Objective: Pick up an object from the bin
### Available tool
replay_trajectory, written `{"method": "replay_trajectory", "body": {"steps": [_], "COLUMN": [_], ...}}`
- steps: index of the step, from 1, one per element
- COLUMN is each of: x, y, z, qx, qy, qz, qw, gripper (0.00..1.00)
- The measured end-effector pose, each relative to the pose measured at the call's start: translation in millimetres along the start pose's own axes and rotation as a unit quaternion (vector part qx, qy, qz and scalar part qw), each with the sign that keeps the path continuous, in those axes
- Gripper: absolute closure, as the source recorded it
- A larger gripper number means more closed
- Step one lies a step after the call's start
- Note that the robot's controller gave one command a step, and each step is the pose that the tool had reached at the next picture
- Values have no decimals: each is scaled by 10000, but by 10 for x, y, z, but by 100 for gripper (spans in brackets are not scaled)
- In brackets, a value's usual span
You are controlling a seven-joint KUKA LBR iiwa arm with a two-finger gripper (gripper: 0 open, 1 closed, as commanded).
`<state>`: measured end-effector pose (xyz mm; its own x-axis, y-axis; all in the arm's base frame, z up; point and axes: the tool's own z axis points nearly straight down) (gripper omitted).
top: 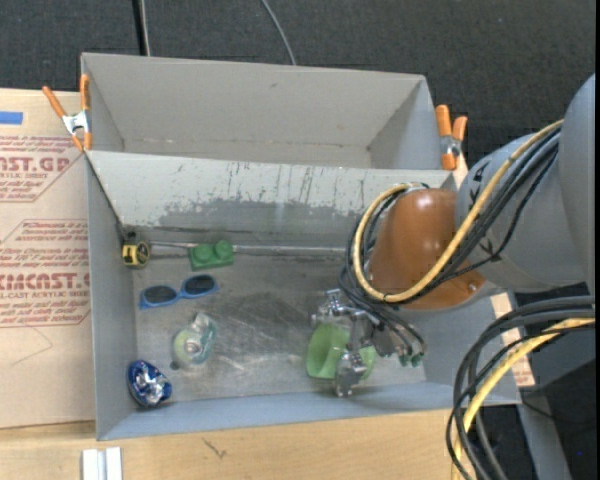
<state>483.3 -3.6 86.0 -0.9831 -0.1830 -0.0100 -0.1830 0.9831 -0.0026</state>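
Six small things lie in the bin point(270, 298). The gripper point(348, 366) sits against the green cup point(325, 350), likely the grasp step; whether it is clamped on the cup I cannot tell. Next comes a firm close and a straight lift. Left of the cup lie a clear toy point(193, 340), sunglasses point(177, 292), a green brick point(211, 256), a blue ball point(148, 383) and a yellow piece point(133, 253).

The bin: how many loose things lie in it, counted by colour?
Green: 2, the flat block and the curved piece by the gripper.
Blue: 2, the sunglasses and the shiny round thing.
Yellow and black: 1, the small thing at the back left.
Clear, pale green: 1, the crumpled thing.
Total: 6.
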Motion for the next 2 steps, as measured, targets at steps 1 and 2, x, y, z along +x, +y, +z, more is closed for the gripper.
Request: {"method": "replay_trajectory", "body": {"steps": [1, 2], "x": [12, -169], "y": [-6, -97], "z": [-6, -1146], "qx": [-3, -4], "qy": [14, 5], "qz": [14, -258], "qw": [10000, 9997], "gripper": [100, 100]}}
